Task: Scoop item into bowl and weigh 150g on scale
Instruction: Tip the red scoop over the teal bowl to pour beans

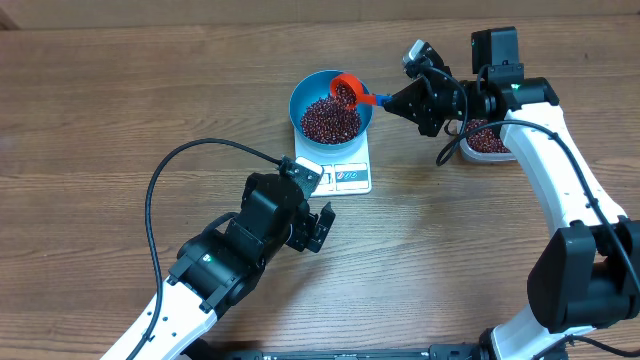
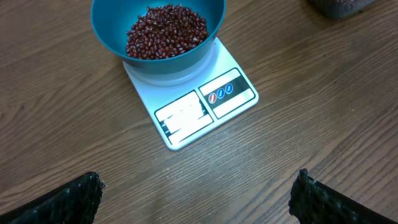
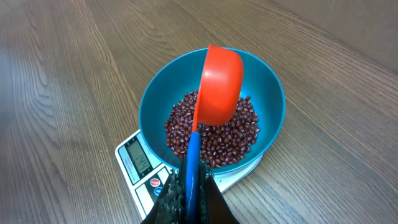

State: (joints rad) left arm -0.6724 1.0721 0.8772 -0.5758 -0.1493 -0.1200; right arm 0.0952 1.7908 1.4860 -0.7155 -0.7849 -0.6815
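Note:
The blue bowl [image 1: 297, 100] stands on the white scale [image 1: 345, 177] and holds a heap of dark red beans, the item [image 1: 328, 120]. My right gripper [image 1: 395, 101] is shut on the blue handle of a red scoop [image 1: 345, 92], which hangs tilted over the bowl's far side with some beans in its cup. The right wrist view shows the scoop's back [image 3: 219, 84] above the beans [image 3: 230, 134], and the fingers [image 3: 180, 193] clamping the handle. My left gripper [image 2: 199, 193] is open and empty over bare table, just in front of the scale [image 2: 186, 115].
A clear tub of beans [image 1: 490, 140] sits at the right, partly under the right arm. A black cable [image 1: 160, 190] loops over the table left of the left arm. Bare wood surrounds the scale.

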